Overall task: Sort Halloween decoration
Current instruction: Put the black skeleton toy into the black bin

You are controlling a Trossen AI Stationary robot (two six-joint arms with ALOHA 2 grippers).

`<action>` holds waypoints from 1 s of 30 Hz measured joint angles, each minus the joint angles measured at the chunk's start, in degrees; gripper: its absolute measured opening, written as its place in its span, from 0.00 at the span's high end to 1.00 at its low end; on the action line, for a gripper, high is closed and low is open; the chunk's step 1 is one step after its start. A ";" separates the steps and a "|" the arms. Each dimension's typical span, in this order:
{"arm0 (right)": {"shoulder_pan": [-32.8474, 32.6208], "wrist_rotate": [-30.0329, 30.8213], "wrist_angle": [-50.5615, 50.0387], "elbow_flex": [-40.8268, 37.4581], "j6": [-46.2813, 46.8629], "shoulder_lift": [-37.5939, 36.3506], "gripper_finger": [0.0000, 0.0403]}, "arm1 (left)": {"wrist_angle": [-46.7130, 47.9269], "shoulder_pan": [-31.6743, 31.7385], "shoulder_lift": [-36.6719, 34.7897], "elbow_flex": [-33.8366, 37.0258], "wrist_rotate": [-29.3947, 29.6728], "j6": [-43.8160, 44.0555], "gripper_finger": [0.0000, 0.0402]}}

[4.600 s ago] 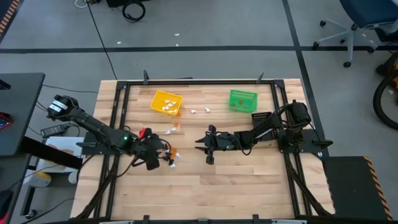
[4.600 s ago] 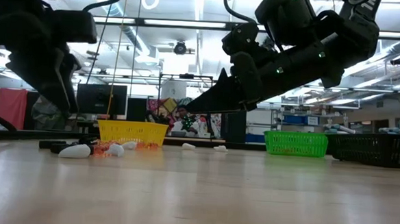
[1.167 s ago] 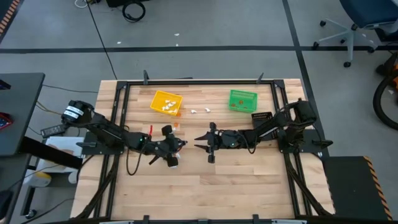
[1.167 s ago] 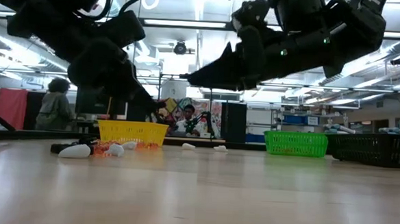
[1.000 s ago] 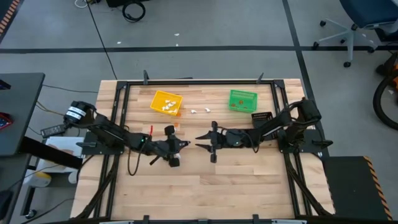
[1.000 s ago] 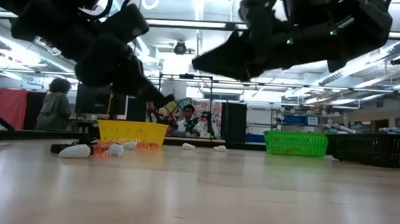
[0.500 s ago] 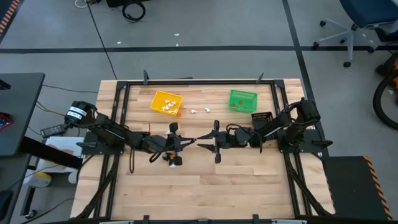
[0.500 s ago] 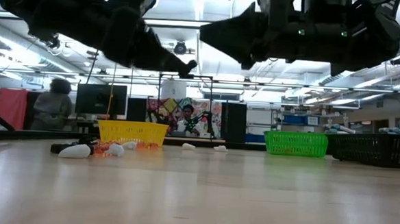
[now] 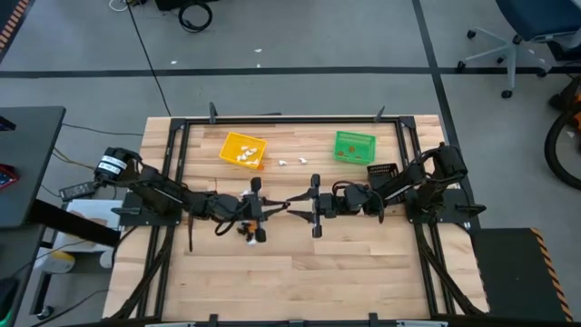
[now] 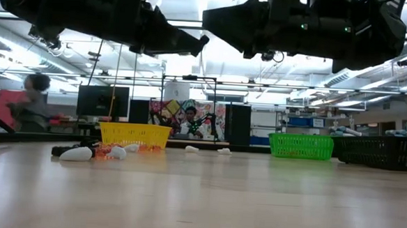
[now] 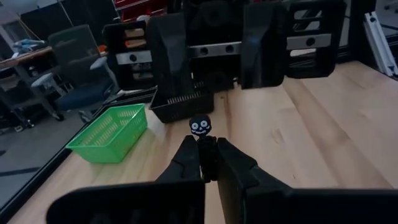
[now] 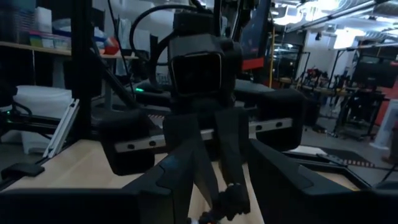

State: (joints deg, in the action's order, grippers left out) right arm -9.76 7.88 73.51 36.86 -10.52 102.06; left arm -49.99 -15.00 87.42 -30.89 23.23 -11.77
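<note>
Black skull trinket (image 11: pixel 199 126) pinched at left gripper (image 11: pixel 205 151) tips, facing right gripper (image 9: pixel 297 202)

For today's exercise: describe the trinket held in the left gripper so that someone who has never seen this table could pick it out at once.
Start at the table middle, where both arms meet tip to tip above the wood. The black trinket sits pinched in the left gripper. It alone is a black head with a white grinning face; the loose ones near the yellow bin are white, orange or plain black.

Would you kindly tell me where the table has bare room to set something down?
The near half of the table, below both arms, is bare wood. So is the gap between the yellow bin and green bin, apart from a few white trinkets. Mid-table is crowded: the left gripper and right gripper meet there.
</note>
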 joint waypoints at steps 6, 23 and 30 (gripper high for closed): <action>0.00 0.02 0.15 0.00 0.17 0.00 0.63 | -2.60 -0.07 0.00 0.00 -0.25 -1.14 0.97; 0.07 0.17 1.00 0.02 -0.07 0.00 0.63 | -6.84 -0.11 -0.02 0.00 -3.71 -4.58 0.97; 0.07 1.34 1.01 0.02 -0.19 0.00 0.69 | -6.90 -0.11 -0.02 0.00 -3.97 -5.60 0.97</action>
State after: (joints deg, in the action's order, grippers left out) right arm -9.69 9.22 74.52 36.88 -10.71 102.06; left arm -56.88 -15.11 87.39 -30.89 19.27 -17.37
